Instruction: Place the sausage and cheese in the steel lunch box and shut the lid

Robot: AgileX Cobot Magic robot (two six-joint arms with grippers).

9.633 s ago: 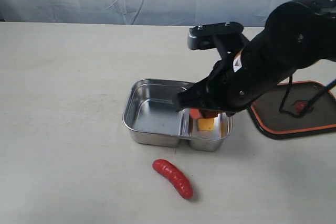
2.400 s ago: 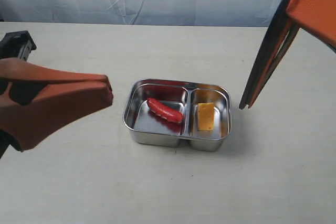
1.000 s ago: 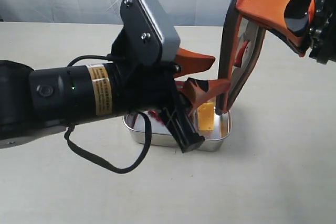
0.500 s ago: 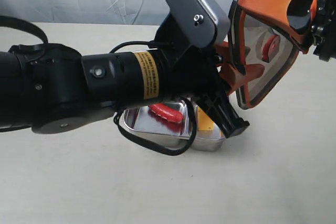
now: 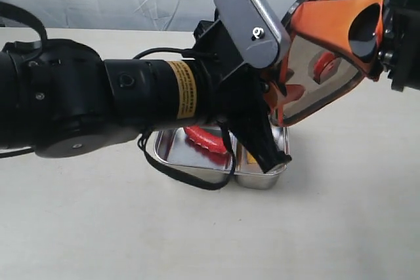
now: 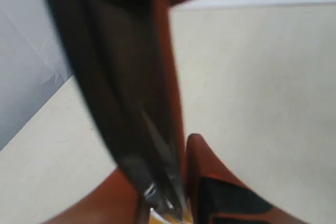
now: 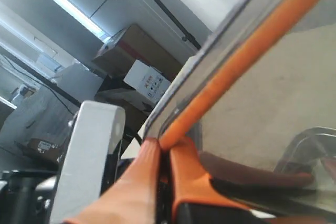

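"Is the food in yet?"

"Yes. Nearest us, the steel lunch box sits on the table. The sausage lies in its left compartment. The cheese is in the right one, only a yellow sliver showing past the left arm."

"And the lid?"

"The lid hangs over the box's right end, steeply tilted. Its low edge is nearest the cheese side and its long axis climbs up and to the right. The left gripper straddles that low edge, a finger on each face. Whether it actually pinches, I can't tell. Farther back, the right gripper is clamped tight on the lid's upper rim."

"So what does closing hinge on?"

"Laying it flat, I'd say. The lid has to swing down leftward until its long side runs along the box's. The left gripper is nearer the low edge, so it would steer."
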